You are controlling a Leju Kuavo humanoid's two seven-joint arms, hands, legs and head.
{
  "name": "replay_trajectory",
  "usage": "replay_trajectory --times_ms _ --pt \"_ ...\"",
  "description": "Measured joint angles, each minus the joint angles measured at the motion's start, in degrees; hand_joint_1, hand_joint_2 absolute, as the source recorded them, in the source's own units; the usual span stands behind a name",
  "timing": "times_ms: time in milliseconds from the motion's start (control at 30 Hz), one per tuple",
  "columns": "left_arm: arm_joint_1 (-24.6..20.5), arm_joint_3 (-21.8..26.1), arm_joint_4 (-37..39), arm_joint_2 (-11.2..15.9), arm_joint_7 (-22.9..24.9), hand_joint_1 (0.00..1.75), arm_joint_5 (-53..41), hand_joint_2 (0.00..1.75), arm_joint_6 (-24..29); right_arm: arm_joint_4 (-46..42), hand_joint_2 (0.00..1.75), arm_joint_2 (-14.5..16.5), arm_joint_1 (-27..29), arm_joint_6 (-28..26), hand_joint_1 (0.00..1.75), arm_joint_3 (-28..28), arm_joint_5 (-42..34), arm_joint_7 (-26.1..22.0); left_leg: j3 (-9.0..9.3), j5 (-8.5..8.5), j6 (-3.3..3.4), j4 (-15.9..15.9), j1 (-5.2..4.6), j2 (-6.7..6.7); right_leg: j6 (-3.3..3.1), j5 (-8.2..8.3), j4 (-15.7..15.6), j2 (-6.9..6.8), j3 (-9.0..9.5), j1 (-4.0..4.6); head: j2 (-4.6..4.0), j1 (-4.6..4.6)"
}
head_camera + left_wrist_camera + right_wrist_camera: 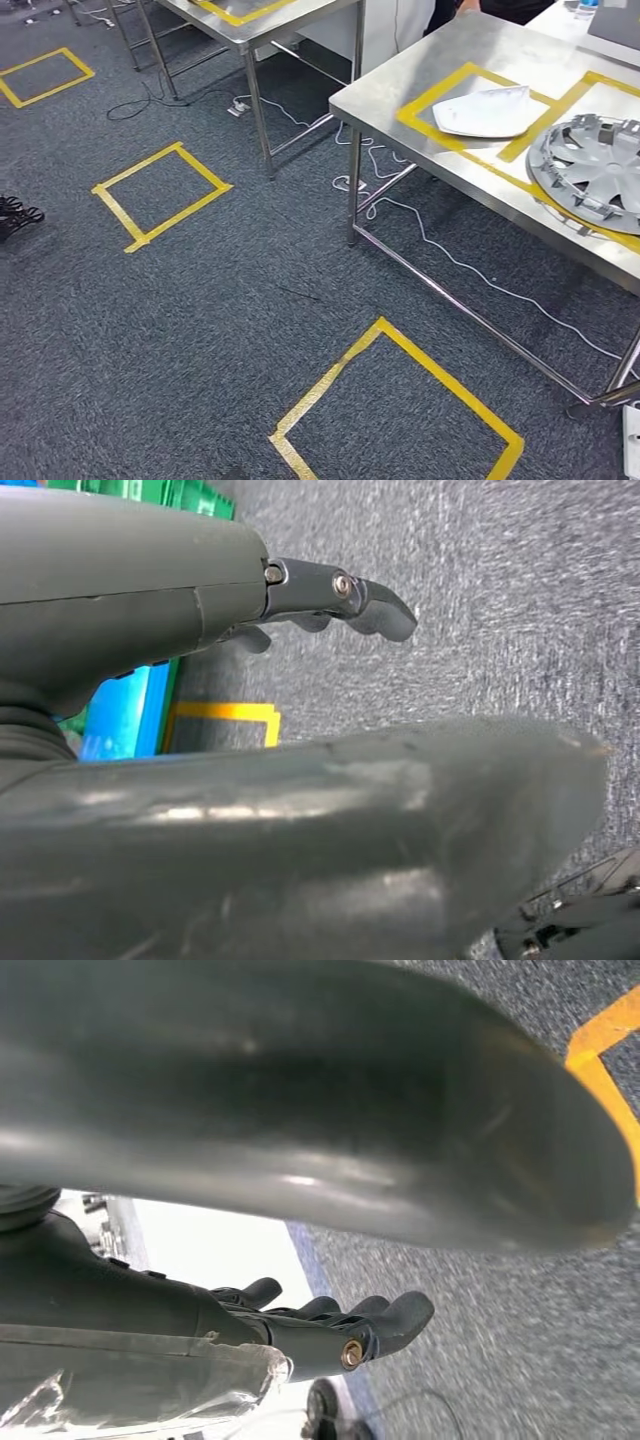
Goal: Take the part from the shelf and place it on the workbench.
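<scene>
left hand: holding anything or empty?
Empty. In the left wrist view the left hand has its thumb and dark fingers stretched out apart, with carpet between them.

Steel tables standing on grey carpet marked with yellow tape

Dark grey carpet (249,330) is covering the floor, with yellow tape squares (160,195) lying on it. A steel table (423,90) is standing at the right, yellow tape outlines (423,112) running across its top, and a second steel table (256,30) is standing behind. White cables (483,280) are trailing underneath.
</scene>
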Motion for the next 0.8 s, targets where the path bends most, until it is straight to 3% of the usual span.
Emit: replay_trajectory --times_ms 33,100,167,233,300,367,400,433,467,533,600,667,733,800 --pt "-0.16 -0.07 0.00 0.01 0.00 0.00 -0.05 0.00 0.00 0.00 0.00 -0.01 -0.02 -0.01 0.00 0.00 -0.02 -0.01 1.88 1.01 0.29 -3.49 -0.15 1.16 0.27 -0.17 0.15 -0.51 -0.01 0.20 0.00 -0.08" --pt "-0.39 -0.24 0.00 0.02 -0.01 0.00 -0.16 0.00 0.00 0.00 0.00 -0.02 -0.04 -0.03 0.00 0.00 -0.04 -0.01 3.52 1.42 0.93 -6.89 -0.42 2.60 0.87 -0.39 0.34 -1.55 0.03 0.63 0.00 0.03" --pt "-0.25 -0.34 0.00 0.05 -0.02 0.00 -0.21 0.00 0.00 0.00 0.00 -0.02 -0.14 -0.04 0.00 0.00 -0.06 -0.01 3.42 1.42 1.61 -7.28 -0.42 1.54 1.45 -0.62 0.47 -2.40 0.16 0.60 0.00 0.22" --pt "-0.03 -0.36 0.01 0.09 -0.01 0.00 -0.21 0.00 0.00 0.00 0.00 -0.02 -0.21 -0.05 0.00 0.00 -0.07 -0.02 3.52 1.62 2.26 -7.49 -0.24 0.41 2.02 -2.27 2.71 -0.71 -0.54 0.38 0.00 0.37" --pt "-0.07 -0.38 0.01 0.08 -0.02 0.00 -0.22 0.00 0.00 0.00 0.00 -0.02 -0.12 -0.05 0.00 0.00 -0.06 -0.03 3.49 1.75 2.76 -7.56 -0.12 -0.79 2.33 -5.90 9.39 2.16 -3.37 0.29 0.00 0.65" --pt "-0.11 -0.40 0.01 0.06 -0.02 0.00 -0.23 0.00 0.00 0.00 0.00 -0.02 0.06 -0.05 0.00 0.00 -0.07 -0.03 3.41 1.82 2.96 -7.54 -0.14 -2.19 2.38 -8.61 16.36 3.22 -6.74 0.32 0.00 0.75" --pt "-0.05 -0.41 0.02 0.07 -0.02 0.00 -0.22 0.00 0.00 0.00 0.00 -0.02 0.12 -0.05 0.00 0.00 -0.08 -0.03 3.41 1.83 2.95 -7.52 -0.14 -2.89 2.37 -8.43 17.36 3.34 -7.39 0.31 0.00 0.76" --pt "0.03 -0.41 0.02 0.08 -0.02 0.00 -0.22 0.00 0.00 0.00 0.00 -0.02 0.16 -0.05 0.00 -0.01 -0.08 -0.03 3.44 1.87 2.90 -7.50 -0.11 -3.63 2.33 -7.08 16.02 3.44 -6.92 0.26 0.00 0.75" --pt "0.07 -0.41 0.02 0.08 -0.02 0.00 -0.22 0.00 0.00 0.00 0.00 -0.02 0.16 -0.05 0.00 -0.01 -0.08 -0.03 3.49 1.91 2.79 -7.46 -0.05 -4.38 2.30 -4.91 12.57 3.80 -5.42 0.13 0.00 0.75" --pt "0.02 -0.42 0.02 0.07 -0.02 0.00 -0.23 0.00 0.00 0.01 0.00 -0.02 0.14 -0.05 0.00 -0.01 -0.08 -0.04 3.38 1.98 2.32 -7.29 -0.01 -5.80 2.30 -1.55 4.56 6.35 -1.76 -0.36 0.00 0.76" --pt "-0.06 -0.43 0.02 0.11 -0.02 0.00 -0.24 0.00 0.01 0.02 0.00 -0.02 0.10 -0.01 0.00 0.00 -0.08 -0.07 2.99 2.25 1.55 -7.26 0.02 -6.94 2.02 -0.74 0.96 8.24 -0.11 -0.59 0.00 0.72" --pt "0.07 -0.43 0.03 0.16 -0.02 0.00 -0.24 0.00 0.04 0.02 0.00 -0.02 0.04 0.03 0.00 -0.03 -0.10 -0.01 2.68 2.64 0.76 -7.51 0.23 -7.79 1.27 -0.52 0.74 7.43 -0.01 -0.43 0.00 0.70" --pt "0.18 -0.44 0.05 0.18 -0.02 0.00 -0.24 0.00 0.09 0.02 0.00 -0.02 -0.02 0.03 0.00 -0.08 -0.14 0.06 1.91 1.68 0.22 -6.18 0.18 -6.08 0.40 -0.23 0.51 6.19 0.06 -0.40 0.00 0.47" --pt "-0.03 -0.45 0.07 0.17 -0.02 0.00 -0.20 0.00 0.16 0.02 0.00 -0.02 0.05 0.04 0.00 -0.09 -0.21 0.05 -0.83 -1.63 -0.12 -0.50 0.00 -3.13 -0.17 -0.15 0.38 4.70 0.04 -0.30 0.00 0.08"
